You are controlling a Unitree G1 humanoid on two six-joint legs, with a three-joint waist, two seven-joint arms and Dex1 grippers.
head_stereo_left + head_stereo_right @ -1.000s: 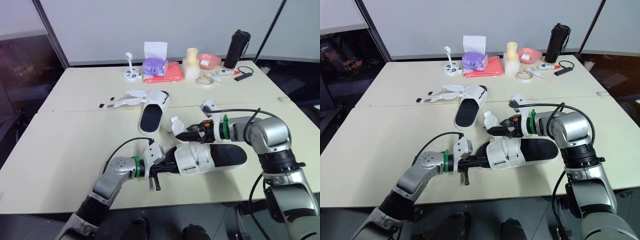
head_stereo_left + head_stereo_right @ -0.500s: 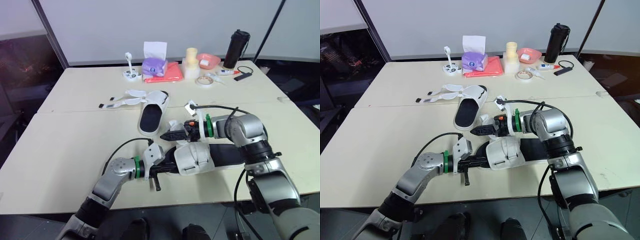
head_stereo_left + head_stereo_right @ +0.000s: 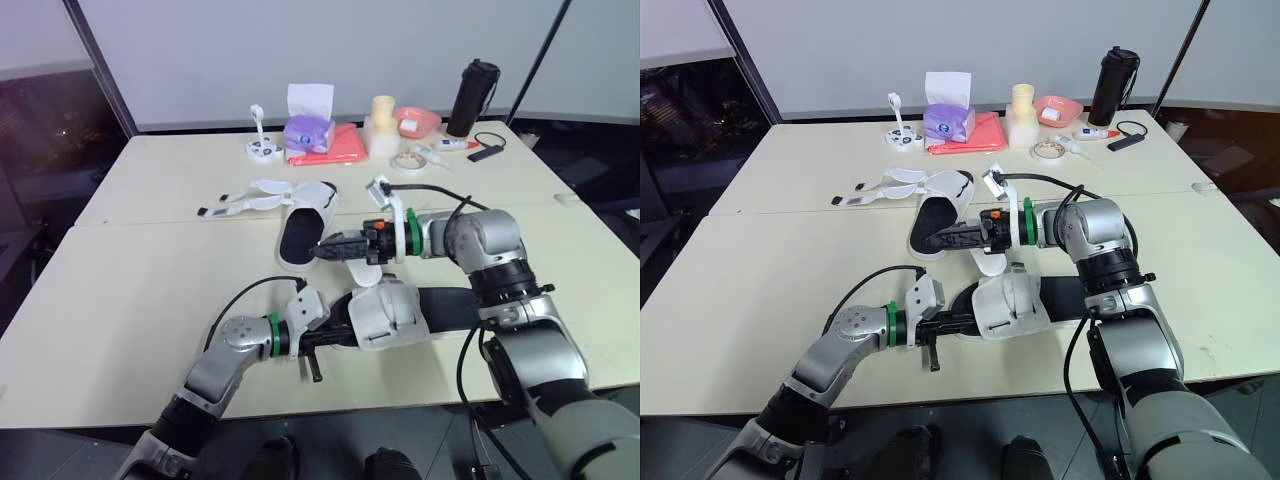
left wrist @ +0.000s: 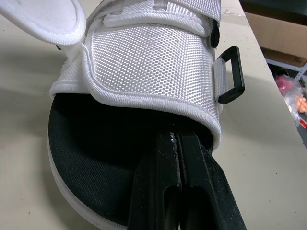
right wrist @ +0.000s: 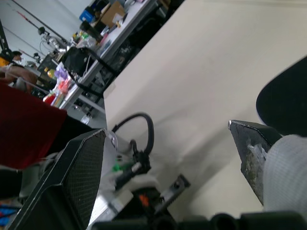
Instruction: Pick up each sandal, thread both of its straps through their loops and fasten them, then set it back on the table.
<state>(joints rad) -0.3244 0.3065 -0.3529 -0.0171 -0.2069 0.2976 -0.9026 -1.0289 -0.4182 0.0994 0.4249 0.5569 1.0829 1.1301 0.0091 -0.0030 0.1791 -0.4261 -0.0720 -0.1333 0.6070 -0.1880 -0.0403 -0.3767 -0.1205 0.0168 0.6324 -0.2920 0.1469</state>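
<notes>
**Near sandal steadied at the toe, strap flap not yet gripped**

The black-soled sandal with the white mesh upper [image 3: 388, 318] is laid on the near part of the pale counter [image 3: 130, 300]. Its long axis is run across the robot's front, toe toward the left and heel toward the right. The left end effector [image 4: 174, 139] is pushed into the toe opening with its fingers pressed together. The tips are hidden beneath the upper, so what is pinched cannot be told; the sandal is probably being steadied for strap work. The right end effector [image 3: 322, 249] is held just behind the sandal and pointed left, fingers spread apart, with a white padded strap flap [image 3: 362, 272] beside one finger but unclamped. The black plastic loop [image 4: 230, 74] on the upper's side is seen empty.
</notes>
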